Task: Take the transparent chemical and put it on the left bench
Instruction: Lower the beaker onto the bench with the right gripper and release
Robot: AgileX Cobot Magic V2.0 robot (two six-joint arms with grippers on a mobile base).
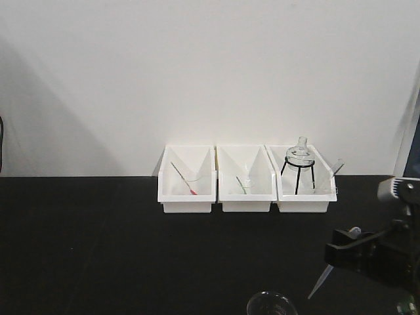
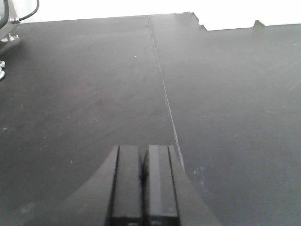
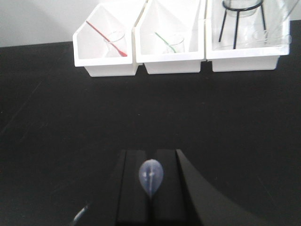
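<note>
Carry step: right gripper (image 3: pixel 150 157) is clamped on the transparent chemical (image 3: pixel 150 175) (bulb up, tip slanting down) above the left bench (image 1: pixel 98 249), left gripper (image 2: pixel 142 174) pressed closed, empty; next move likely lowering, then release.

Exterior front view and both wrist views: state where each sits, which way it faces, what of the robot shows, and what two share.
Exterior front: sits high behind the arms, facing the wall across the black bench; the right gripper holding the pipette shows lower right.
Left wrist: on the left arm, looking low along the bench; the shut left gripper shows.
Right wrist: on the right arm, facing the white bins; the right gripper shows, shut on the pipette's bulb.
Shared: front and right wrist show bins, flask and pipette.
</note>
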